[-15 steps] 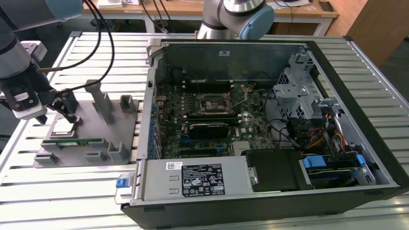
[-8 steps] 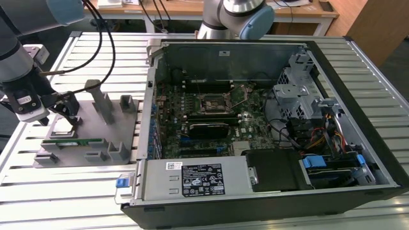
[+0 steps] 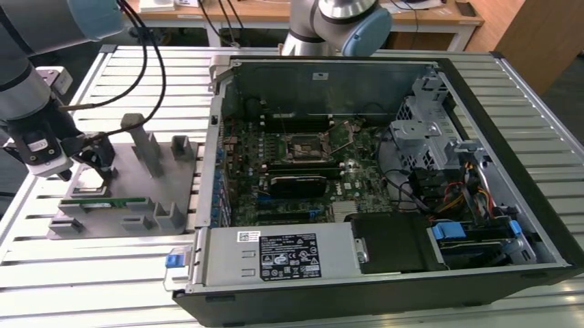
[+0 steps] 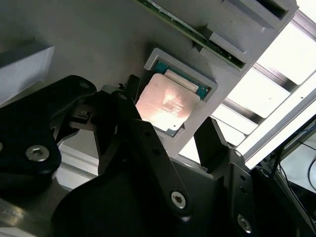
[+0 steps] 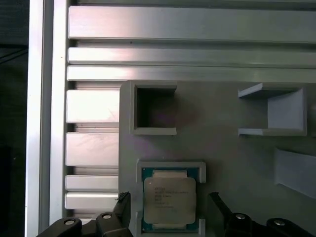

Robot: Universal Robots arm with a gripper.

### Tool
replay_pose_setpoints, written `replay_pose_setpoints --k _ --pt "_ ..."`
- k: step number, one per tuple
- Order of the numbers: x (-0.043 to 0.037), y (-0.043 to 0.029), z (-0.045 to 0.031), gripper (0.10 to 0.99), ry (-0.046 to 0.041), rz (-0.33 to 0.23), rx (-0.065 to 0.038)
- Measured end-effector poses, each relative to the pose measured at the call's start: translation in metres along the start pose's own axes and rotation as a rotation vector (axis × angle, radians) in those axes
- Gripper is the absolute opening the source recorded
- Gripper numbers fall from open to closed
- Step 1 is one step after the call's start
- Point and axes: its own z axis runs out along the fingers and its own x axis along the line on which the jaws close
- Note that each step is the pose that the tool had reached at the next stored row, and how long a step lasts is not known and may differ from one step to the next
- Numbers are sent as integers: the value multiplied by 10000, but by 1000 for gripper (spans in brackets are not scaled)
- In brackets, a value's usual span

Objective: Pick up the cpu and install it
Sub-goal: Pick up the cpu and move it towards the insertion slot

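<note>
The cpu [image 5: 169, 198] is a flat silver square lying in a shallow framed pocket of the grey fixture plate [image 5: 232, 143]. In both wrist views the black fingers stand apart on two opposite sides of the cpu [image 4: 165, 103], with a gap between each fingertip [image 5: 123, 202] and the chip. My gripper [image 5: 170, 203] is open and holds nothing. In the exterior view the gripper [image 3: 91, 164] hangs low over the fixture plate [image 3: 128, 205] at the exterior view's left. The motherboard's bare socket [image 3: 306, 145] sits inside the open computer case [image 3: 383, 273].
A green memory stick [image 3: 114, 202] lies in a slot of the fixture, and grey upright posts [image 3: 146, 147] rise beside the gripper. A black heatsink block [image 3: 294, 183] sits below the socket. Case walls, a drive cage [image 3: 425, 130] and cables surround the board.
</note>
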Motion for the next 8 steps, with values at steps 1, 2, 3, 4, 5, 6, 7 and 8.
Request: replay_pose_setpoints --k 1,2,3,4,5,6,7,8 --pt "0 0 7 718 0 6 -1" --pt "0 0 14 718 0 10 0" --pt "0 0 22 718 0 12 0" --pt "0 0 31 718 -1 13 0" --pt "1 -1 39 718 -2 14 0" --pt "1 -1 48 718 -1 14 0" --pt "1 0 55 718 0 15 0" --pt "1 2 64 718 -1 16 0"
